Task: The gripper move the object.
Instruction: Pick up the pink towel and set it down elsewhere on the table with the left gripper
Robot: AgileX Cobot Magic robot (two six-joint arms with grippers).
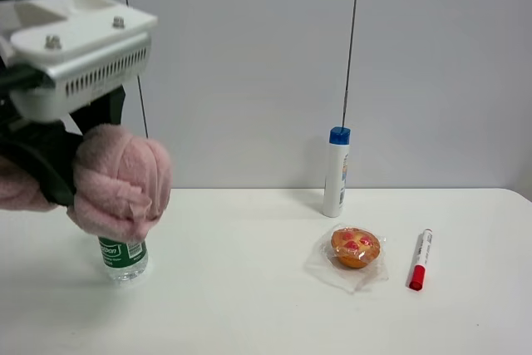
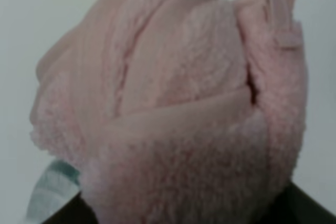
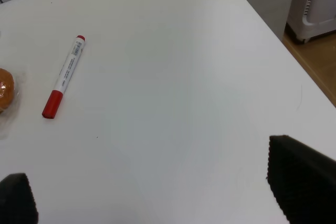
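Pink plush cloth point(image 1: 122, 180), rounded, long axis unclear, clamped in left gripper point(image 1: 60, 174), right gripper point(image 3: 157, 187) apart

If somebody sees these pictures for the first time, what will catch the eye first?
A pink plush cloth dominates, held up by the left gripper at the table's left, hiding the top of a green-labelled water bottle. On the right lie a wrapped muffin and a red marker, with a blue-capped white bottle standing behind them.

A bunched pink fleece cloth point(image 1: 120, 180), its fuzzy folds bulging and a thin loop at one edge, hangs at the left above the white table point(image 1: 249, 313).
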